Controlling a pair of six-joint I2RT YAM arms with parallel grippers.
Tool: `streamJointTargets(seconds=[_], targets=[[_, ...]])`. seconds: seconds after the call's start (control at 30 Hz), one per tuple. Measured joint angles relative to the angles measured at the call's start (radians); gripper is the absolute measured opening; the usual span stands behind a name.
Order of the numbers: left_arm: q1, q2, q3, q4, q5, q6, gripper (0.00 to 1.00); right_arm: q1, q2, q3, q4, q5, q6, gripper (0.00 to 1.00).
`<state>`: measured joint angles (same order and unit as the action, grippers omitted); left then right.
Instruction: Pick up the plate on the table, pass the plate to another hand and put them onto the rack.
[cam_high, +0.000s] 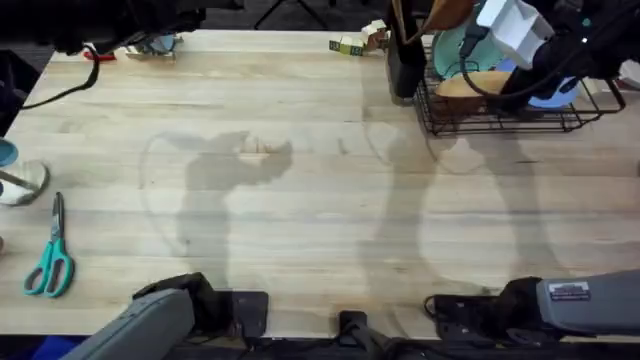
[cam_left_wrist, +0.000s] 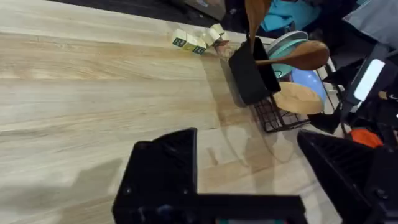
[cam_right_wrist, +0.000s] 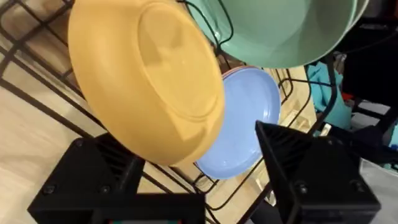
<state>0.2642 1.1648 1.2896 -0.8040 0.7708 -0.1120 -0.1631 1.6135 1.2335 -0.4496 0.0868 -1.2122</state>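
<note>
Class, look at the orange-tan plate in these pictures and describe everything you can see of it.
The plate is round, shallow, matte orange-tan, plain, with a raised rim and a flat foot ring on its underside. It stands on edge, tilted, in the black wire rack, its underside toward the right wrist camera. A light-blue plate stands just behind it, a green one beyond.

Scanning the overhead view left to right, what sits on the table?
Teal-handled scissors → yellow-green blocks → black utensil holder → black wire rack holding the orange-tan plate, with the right tool over it.
</note>
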Motion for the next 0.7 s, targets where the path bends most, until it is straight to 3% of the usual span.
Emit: streamJointTargets(seconds=[0.53, 0.7], targets=[[0.000, 0.000, 0.000, 0.000, 0.000, 0.000, 0.993, 0.001, -0.011, -0.001, 0.055, 0.022, 0.000, 0.996], [0.000, 0.000, 0.000, 0.000, 0.000, 0.000, 0.993, 0.001, -0.045, -0.001, 0.055, 0.023, 0.074, 0.994]])
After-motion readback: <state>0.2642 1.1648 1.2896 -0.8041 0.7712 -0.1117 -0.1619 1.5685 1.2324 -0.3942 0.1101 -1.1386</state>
